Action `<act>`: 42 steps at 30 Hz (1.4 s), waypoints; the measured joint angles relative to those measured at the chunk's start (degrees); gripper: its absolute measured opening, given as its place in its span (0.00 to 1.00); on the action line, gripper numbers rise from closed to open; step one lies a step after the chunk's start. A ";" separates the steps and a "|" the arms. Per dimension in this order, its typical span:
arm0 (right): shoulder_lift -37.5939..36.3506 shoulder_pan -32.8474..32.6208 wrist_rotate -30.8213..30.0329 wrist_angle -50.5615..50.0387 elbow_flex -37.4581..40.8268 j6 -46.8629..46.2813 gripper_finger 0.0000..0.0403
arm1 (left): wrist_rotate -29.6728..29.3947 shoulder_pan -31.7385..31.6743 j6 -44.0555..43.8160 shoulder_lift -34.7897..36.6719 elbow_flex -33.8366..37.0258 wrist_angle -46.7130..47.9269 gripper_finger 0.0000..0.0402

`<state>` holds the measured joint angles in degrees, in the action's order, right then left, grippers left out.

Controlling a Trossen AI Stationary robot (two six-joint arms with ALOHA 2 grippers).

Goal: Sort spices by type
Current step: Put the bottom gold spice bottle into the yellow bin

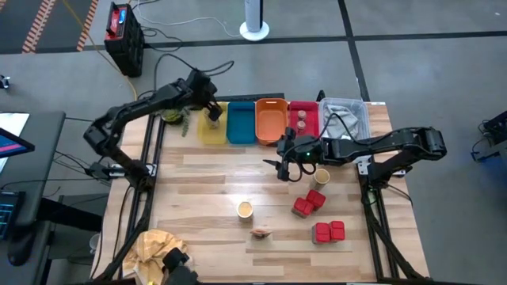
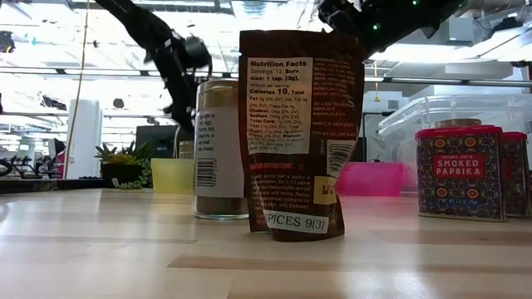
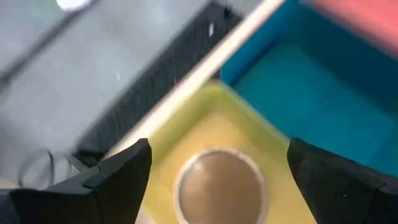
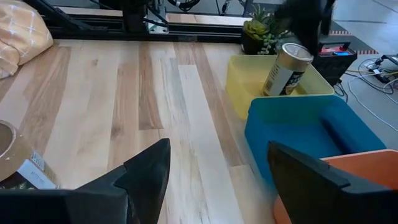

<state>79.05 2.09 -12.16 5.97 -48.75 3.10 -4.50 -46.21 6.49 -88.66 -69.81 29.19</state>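
My left hand (image 1: 211, 109) is over the yellow tray (image 1: 211, 131) at the far edge of the desk (image 1: 206, 186), with its fingers (image 3: 118, 180) spread wide apart. Between them, seen from my left wrist, is the pale round top of a spice tub (image 3: 222, 186), and I cannot tell whether the fingers touch it. From my right wrist that tub (image 4: 287, 70) stands tilted in the yellow tray (image 4: 249, 84), just beside the blue tray (image 4: 298, 134).

My right hand (image 1: 287, 168) hangs above the desk in front of the orange tray (image 1: 270, 120) and the red tray (image 1: 303, 119), fingers apart and holding nothing.

The remaining spices lie on the near half of the desk (all well apart from the trays): one tub (image 1: 245, 209) near the middle, another tub (image 1: 322, 176) beside my right hand, the dark-tan packet (image 1: 261, 232) just in front of the middle tub, a pair of red packs (image 1: 309, 203) and a second pair (image 1: 329, 231) nearer the front edge. Two tiny jars (image 1: 301, 120) sit in the red tray. A yellowish cloth (image 1: 150, 247) lies at the desk's front left corner.
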 joint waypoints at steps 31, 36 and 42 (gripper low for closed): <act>0.00 2.33 0.02 -5.84 0.00 -0.25 0.73 | -7.75 66.13 -12.82 -0.43 1.12 -6.62 0.89; 0.00 4.58 0.02 -10.43 0.00 -0.93 0.73 | -7.77 65.18 -11.71 -8.33 -8.90 5.20 0.89; 0.00 5.28 0.02 -11.31 0.00 -1.12 0.73 | -5.69 64.31 -9.85 -13.77 -14.37 11.67 0.89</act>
<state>79.05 7.37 -12.14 -5.34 -48.75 1.98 -10.19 18.10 -3.36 -102.43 -84.18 40.86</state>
